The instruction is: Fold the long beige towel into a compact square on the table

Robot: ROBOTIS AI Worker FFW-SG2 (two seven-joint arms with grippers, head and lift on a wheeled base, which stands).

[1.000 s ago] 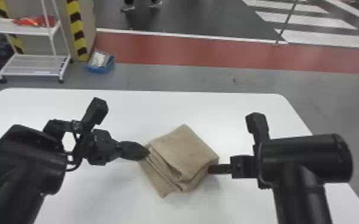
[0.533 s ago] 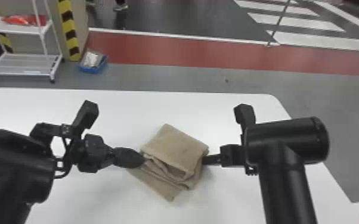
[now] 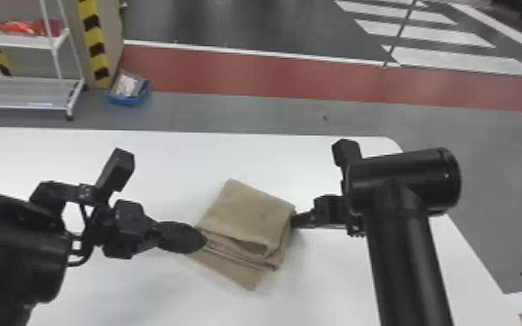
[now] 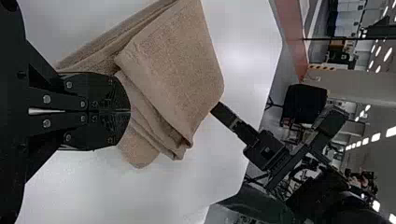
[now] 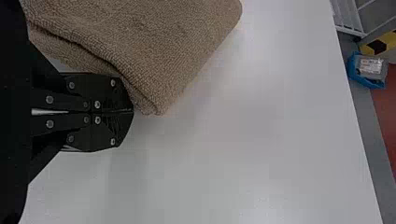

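Towel [image 3: 251,214], beige and folded into thick layers, lies on the white surface [image 3: 164,158], just below the middle of the frame. Its bottom layer sticks out toward the bottom of the frame, so the sides do not line up. The left pincer [image 3: 203,240] is at the towel's left side, its two fingers narrow and pressed together. The right pincer [image 3: 295,220] is at the towel's right side, and its fingers are closed up too. A white shelf [image 3: 21,41] stands in the upper left, near a blue box [image 3: 128,100] on the floor [image 3: 247,115].
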